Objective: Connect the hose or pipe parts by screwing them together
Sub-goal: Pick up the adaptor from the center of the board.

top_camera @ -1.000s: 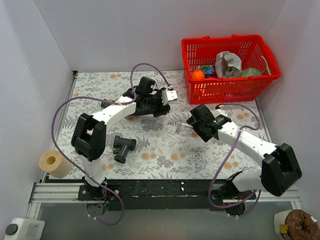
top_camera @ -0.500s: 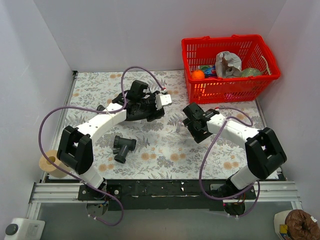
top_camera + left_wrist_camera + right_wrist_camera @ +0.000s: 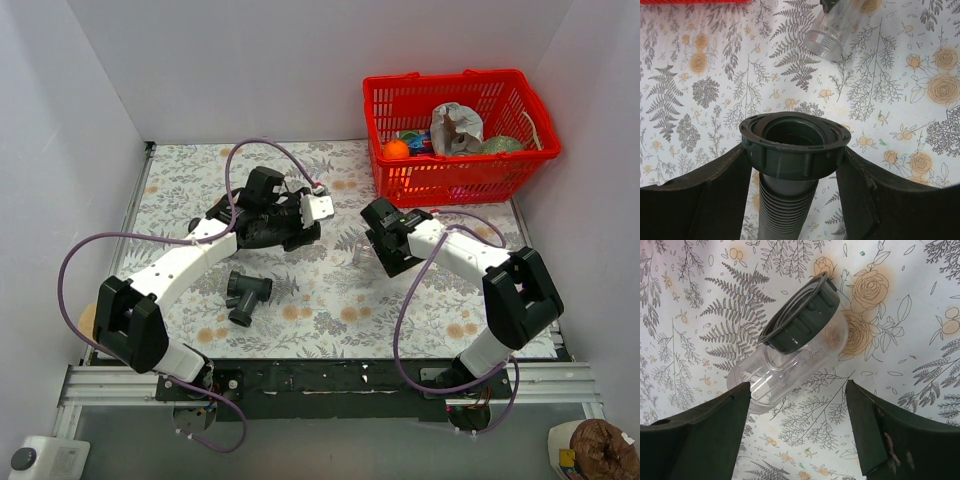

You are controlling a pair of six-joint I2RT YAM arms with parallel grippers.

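Plastic is what I am handling, and none of it looks heavy. The hose is black and ribbed. I judge it floppy along the ribs, so the one firm hold is the stiff collar at its end. My left gripper is clenched on that collar, a finger on each side, with the open mouth pointing away from me. The smooth rim may slip under a twist. The hose sits just beyond the T-shaped fitting, which lies loose on the tabletop. To the right of the fitting a clear tube with a dark threaded ring lies on its side; it looks hard and round, and likely to roll. My right gripper hangs over it, fingers spread, touching nothing. I would take the clear barrel crosswise and leave the ring free. Far right of the fitting and behind it stands a red basket.
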